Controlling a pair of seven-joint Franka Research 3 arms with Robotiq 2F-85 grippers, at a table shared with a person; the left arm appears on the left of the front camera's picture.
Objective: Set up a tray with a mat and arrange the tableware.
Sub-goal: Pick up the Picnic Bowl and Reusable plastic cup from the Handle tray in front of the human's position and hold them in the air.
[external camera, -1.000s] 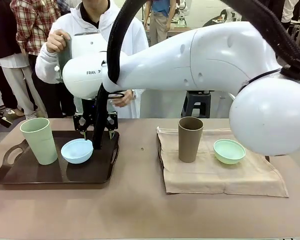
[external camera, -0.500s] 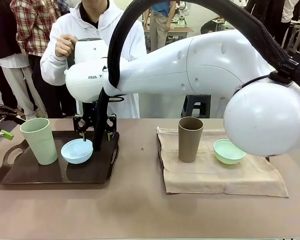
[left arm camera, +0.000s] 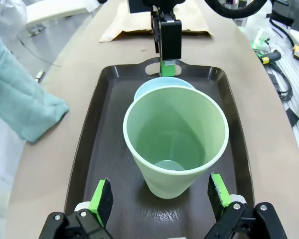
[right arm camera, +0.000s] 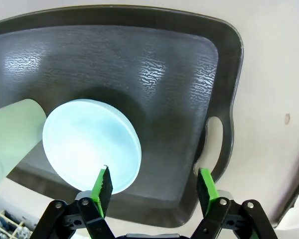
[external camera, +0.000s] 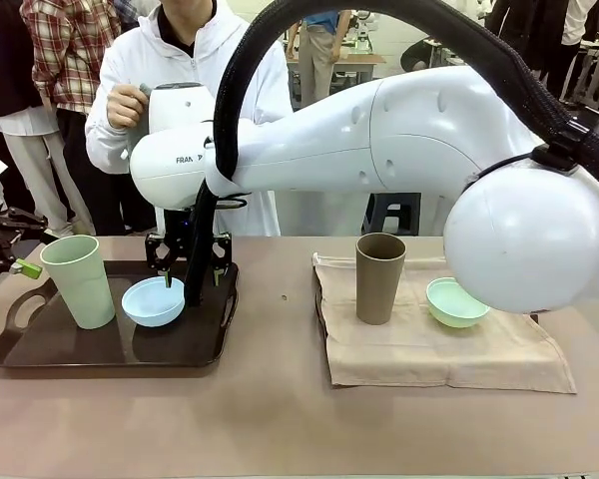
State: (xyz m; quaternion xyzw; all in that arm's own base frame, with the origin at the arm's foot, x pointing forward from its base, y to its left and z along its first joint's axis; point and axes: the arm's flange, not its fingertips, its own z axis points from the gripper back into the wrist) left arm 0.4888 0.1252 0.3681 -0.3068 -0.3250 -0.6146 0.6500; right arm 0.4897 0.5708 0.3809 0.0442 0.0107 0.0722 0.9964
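My right gripper [external camera: 192, 269] hangs just above the near-right part of the tray [external camera: 100, 344], jaws spread wide and holding nothing. One finger sits over the rim of the light blue bowl [external camera: 153, 299], the other over bare tray floor. The bowl stands in the tray just to the right of the pale green tumbler [external camera: 78, 279], very close or touching. My left gripper [left arm camera: 160, 185] is wide too, with the tumbler standing ahead of its pads and apart from both.

Well to the right, the brown tumbler [external camera: 379, 277] and the mint green bowl [external camera: 457, 301] stand side by side on the beige mat [external camera: 429, 354], which lies draped over a second dark tray.

I'd judge all four pieces light, stiff and smooth — plastic that can skate on the textured tray if nudged. For the bowl I'd pinch the wall at the rim, one finger inside and one outside. The tumblers are tall and could tip easily, so I'd take them across the body around mid-height, gently — the thin wall may flex. The mat looks soft and limp, so I'd lift it by an edge.
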